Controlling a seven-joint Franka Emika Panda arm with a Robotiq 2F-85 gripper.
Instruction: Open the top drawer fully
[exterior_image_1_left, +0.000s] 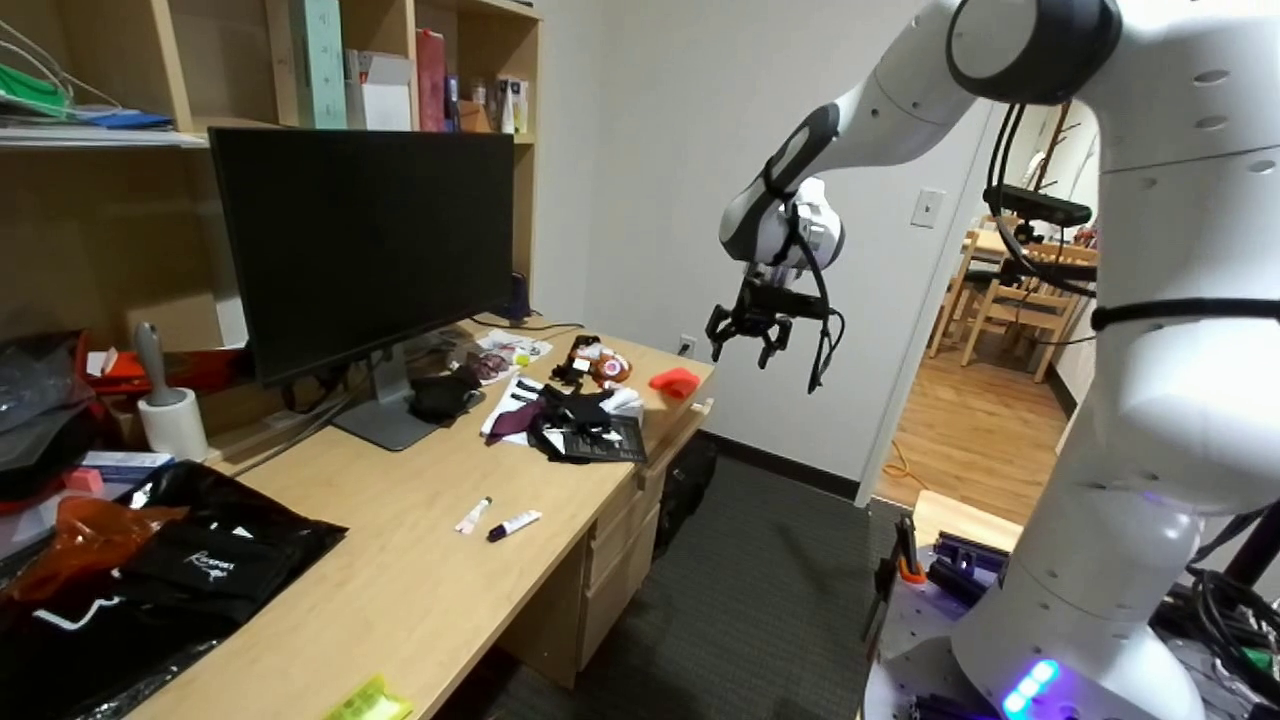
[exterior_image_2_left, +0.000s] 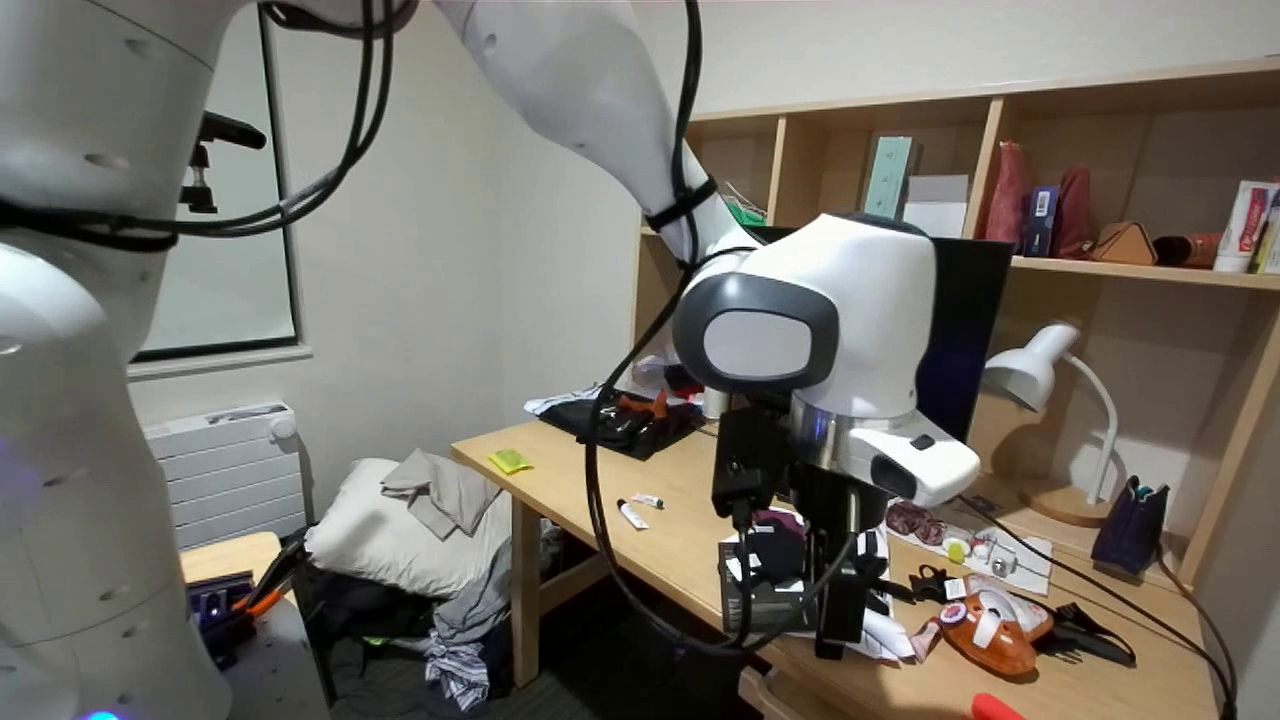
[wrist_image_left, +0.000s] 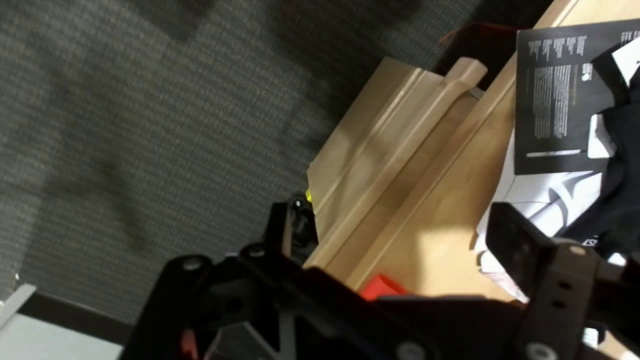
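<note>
The top drawer (wrist_image_left: 387, 162) is light wood and sits just under the desk edge. In the wrist view it is closed, with a narrow finger groove showing behind its front lip. Its front lip also shows in both exterior views (exterior_image_1_left: 702, 408) (exterior_image_2_left: 765, 692). My gripper (wrist_image_left: 397, 230) is open and empty, its black fingers wide apart. In an exterior view the gripper (exterior_image_1_left: 742, 350) hangs in the air above the desk's far corner, apart from the drawer. In an exterior view the arm hides much of the gripper (exterior_image_2_left: 842, 610).
The desk (exterior_image_1_left: 400, 560) carries a monitor (exterior_image_1_left: 370, 240), a dark box with black cloth (exterior_image_1_left: 590, 430), a brown plush item (exterior_image_2_left: 990, 630) and a red object (exterior_image_1_left: 675, 382) near the edge. Lower drawer fronts (exterior_image_1_left: 618, 595) stand below. A wall (exterior_image_1_left: 680, 200) rises behind the gripper.
</note>
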